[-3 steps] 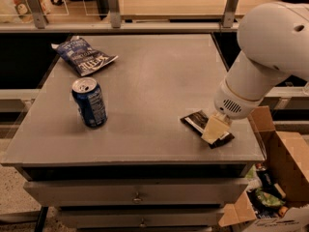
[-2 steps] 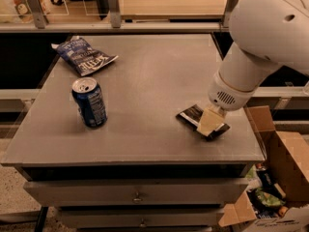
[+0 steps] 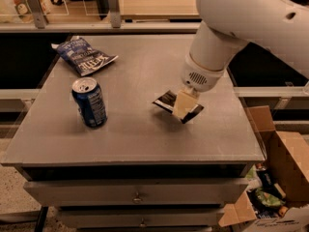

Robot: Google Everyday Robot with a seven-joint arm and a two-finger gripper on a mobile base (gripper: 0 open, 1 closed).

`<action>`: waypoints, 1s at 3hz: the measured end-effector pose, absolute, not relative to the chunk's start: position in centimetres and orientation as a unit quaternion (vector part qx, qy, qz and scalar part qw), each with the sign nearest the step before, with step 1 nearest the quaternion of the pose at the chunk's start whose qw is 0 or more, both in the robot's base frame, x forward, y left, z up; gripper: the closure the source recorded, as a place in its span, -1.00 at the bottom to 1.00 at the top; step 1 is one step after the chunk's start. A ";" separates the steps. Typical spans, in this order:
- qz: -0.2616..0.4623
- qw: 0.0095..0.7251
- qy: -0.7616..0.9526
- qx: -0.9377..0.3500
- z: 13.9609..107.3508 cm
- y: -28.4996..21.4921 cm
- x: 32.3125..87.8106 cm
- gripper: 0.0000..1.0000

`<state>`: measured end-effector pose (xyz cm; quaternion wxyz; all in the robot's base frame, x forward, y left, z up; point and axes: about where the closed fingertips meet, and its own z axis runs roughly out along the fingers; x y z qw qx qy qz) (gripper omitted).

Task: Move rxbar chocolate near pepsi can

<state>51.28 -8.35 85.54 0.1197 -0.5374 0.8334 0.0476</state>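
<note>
1. The claw (image 3: 185, 105) is hanging to the right of the pepsi can (image 3: 90, 102), well apart from it, low over the desk (image 3: 145, 141).
2. It is looking pinched shut across the middle of the rxbar chocolate (image 3: 165, 100). One pale finger is covering the wrapper's face, with dark ends sticking out on either side.
3. The bar is sitting tilted, right of the can, and seems to be riding just clear of the desk, with a shadow lying beneath it.
4. Handling, as a judgement: it is reading as light, thin and fairly stiff, with a wrapper that is probably slick.
5. A pinch across the narrow width at mid-length is giving the best balance — an end grip would be inviting droop or twist.
6. A blue chip bag (image 3: 84, 57) is lying behind the can, off the straight line between bar and can.
</note>
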 end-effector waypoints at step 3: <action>0.093 0.126 0.795 -0.586 85.5 0.8 52.3 0.17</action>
